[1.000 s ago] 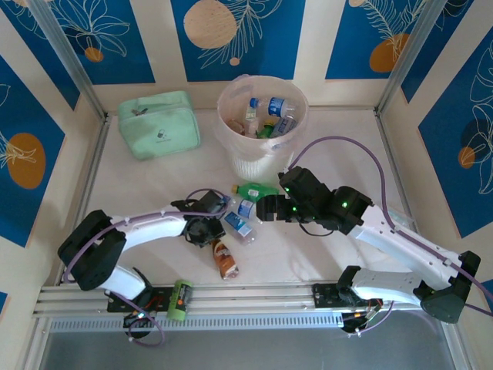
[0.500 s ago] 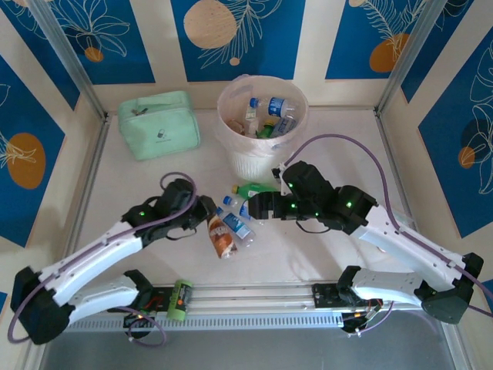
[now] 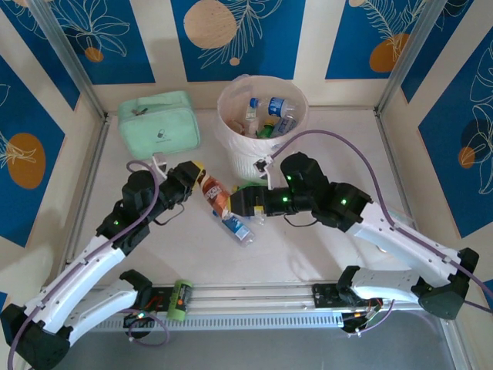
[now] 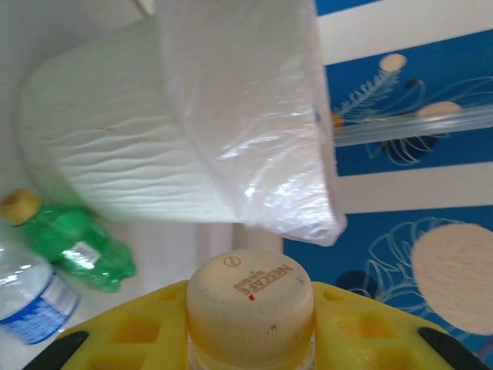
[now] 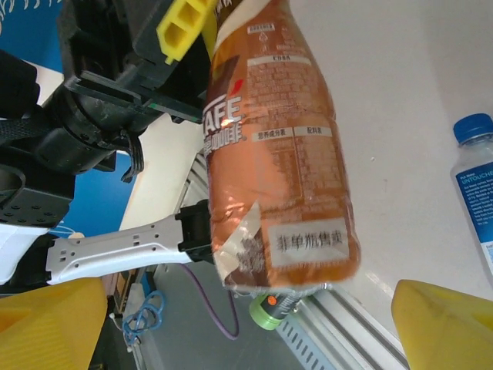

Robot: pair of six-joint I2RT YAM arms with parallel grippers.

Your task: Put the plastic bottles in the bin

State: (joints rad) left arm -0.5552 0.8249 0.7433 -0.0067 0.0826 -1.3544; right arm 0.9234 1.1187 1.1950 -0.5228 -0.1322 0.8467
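Observation:
My left gripper (image 3: 198, 179) is shut on the cream cap (image 4: 250, 304) of a brown coffee bottle (image 3: 216, 197), held off the table left of the bin (image 3: 262, 127). The yellow fingers (image 4: 135, 331) flank the cap. The white ribbed bin (image 4: 131, 173) with its bag liner (image 4: 246, 116) holds several bottles. My right gripper (image 3: 237, 203) is open, its fingers (image 5: 443, 324) spread wide either side of the brown bottle's (image 5: 277, 154) base without touching it. A clear blue-labelled bottle (image 3: 236, 227) lies below it, and a green bottle (image 4: 81, 243) lies at the bin's foot.
A mint-green zip pouch (image 3: 158, 123) lies at the back left. A small green cylinder (image 3: 179, 299) sits on the front rail. Metal frame posts and patterned walls close the table on three sides.
The left arm took the brown bottle off the table and carried it up and back towards the bin. The right gripper slid left and opened wider.

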